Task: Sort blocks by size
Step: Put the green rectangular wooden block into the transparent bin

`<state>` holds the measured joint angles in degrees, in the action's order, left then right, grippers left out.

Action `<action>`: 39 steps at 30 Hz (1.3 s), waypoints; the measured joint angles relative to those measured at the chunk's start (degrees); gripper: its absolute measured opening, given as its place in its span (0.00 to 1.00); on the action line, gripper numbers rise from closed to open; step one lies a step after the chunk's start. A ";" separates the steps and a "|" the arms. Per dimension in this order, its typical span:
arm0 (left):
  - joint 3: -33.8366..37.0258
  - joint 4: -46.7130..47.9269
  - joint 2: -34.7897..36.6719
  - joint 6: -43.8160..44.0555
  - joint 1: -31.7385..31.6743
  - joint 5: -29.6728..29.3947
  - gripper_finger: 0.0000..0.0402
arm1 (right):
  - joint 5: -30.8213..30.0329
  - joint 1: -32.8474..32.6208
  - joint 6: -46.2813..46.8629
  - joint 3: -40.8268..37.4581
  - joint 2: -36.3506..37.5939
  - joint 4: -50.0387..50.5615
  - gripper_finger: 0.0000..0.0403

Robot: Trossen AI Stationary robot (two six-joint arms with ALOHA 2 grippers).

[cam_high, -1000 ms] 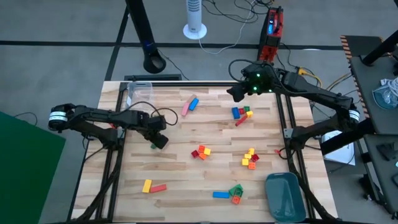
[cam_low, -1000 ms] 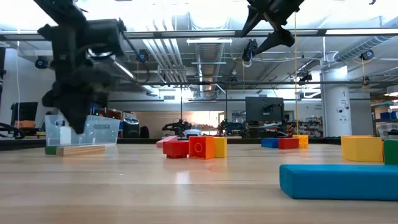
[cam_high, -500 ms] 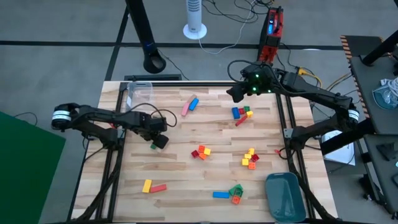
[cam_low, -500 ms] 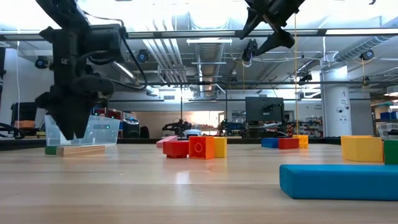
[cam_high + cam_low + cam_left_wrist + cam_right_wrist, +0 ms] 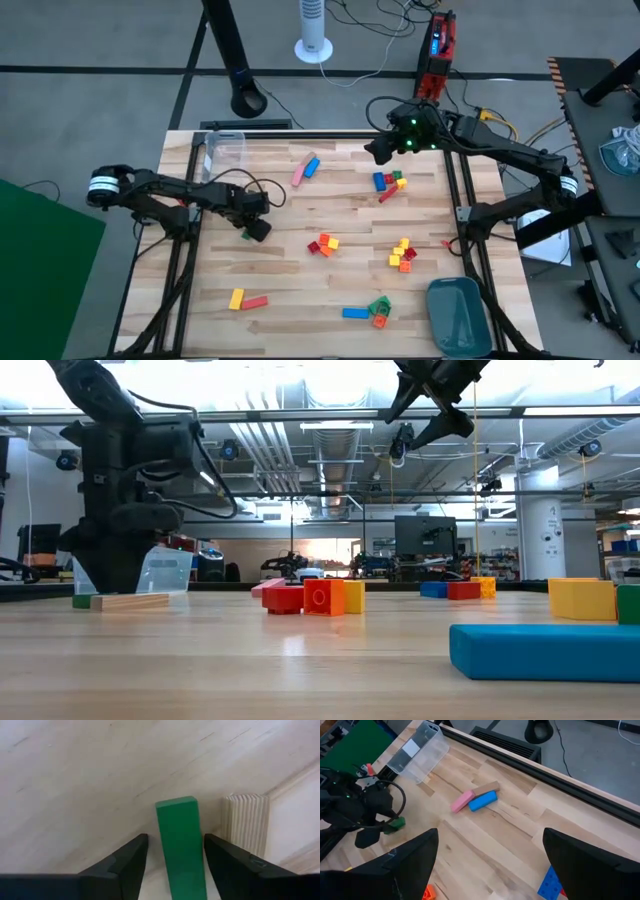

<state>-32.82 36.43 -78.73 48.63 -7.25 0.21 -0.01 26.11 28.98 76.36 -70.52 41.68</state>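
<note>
A green bar block (image 5: pixel 181 845) lies flat on the table beside a plain wooden bar (image 5: pixel 245 820). My left gripper (image 5: pixel 175 865) is open and low over it. One finger stands on each long side of the green bar, with a narrow gap on both sides. In the high view this is left of the table's middle (image 5: pixel 256 229). My right gripper (image 5: pixel 380 150) hangs open, high over the far part of the table. Other blocks lie in small groups: pink and blue (image 5: pixel 306 168), red, orange and yellow (image 5: pixel 322 244), yellow and red (image 5: pixel 246 299).
A clear plastic box (image 5: pixel 225 150) lies at the far left corner. A grey-blue tray (image 5: pixel 458 315) sits at the near right corner. More block groups lie at the far right (image 5: pixel 388 183), the right middle (image 5: pixel 402 254) and the near middle (image 5: pixel 368 311).
My left gripper has come down toward the green bar and opened, so its fingers now stand on either side of the bar. The green bar has stayed on the table.
</note>
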 joint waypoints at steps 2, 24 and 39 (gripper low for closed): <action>-0.01 0.15 -0.05 -1.06 0.00 -0.20 0.41 | 0.00 0.00 -0.01 0.00 0.00 -0.01 0.87; -17.09 14.15 8.22 -8.89 -5.13 -2.40 0.21 | -0.09 0.00 -0.01 -0.09 0.00 -0.19 0.87; -27.34 23.98 5.81 -31.50 -50.78 -2.22 0.22 | -1.60 0.02 -0.43 -0.17 0.00 -0.27 0.87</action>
<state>-60.16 60.41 -72.92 17.13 -58.03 -2.01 -1.61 26.13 28.55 76.19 -70.52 41.40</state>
